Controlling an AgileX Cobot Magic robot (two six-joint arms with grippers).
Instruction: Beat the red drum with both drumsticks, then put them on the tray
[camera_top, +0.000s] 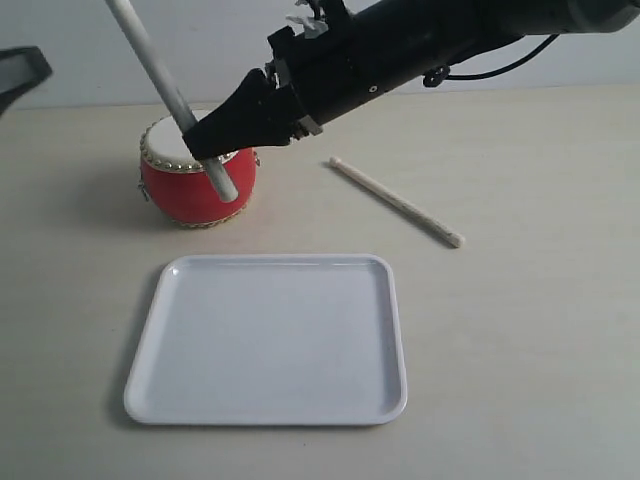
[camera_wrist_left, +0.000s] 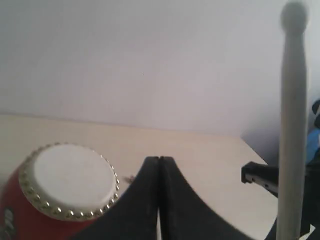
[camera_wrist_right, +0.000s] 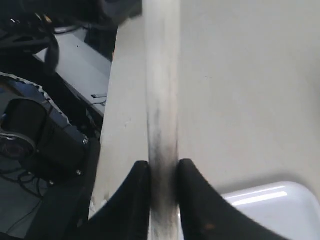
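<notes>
Red drum (camera_top: 178, 196) first: a squat little barrel with a glossy red body, a cream-white skin on top and a ring of gold studs round the rim, standing upright on the pale table (camera_top: 520, 330). The right gripper (camera_top: 200, 140) reaches across in front of the drum and is clamped on one drumstick (camera_top: 150, 55). That stick is thin and pale, slanting up and away above the drum, with its lower end showing against the red side. A second drumstick (camera_top: 395, 202), light wood with a small rounded tip, lies flat on the table off to the drum's right, apart from it. The white tray (camera_top: 270, 340), rectangular with rounded corners and a low rim, sits on the near side of the drum. The left gripper (camera_wrist_left: 159, 160) hangs near the drum with its jaws pressed together on nothing.
</notes>
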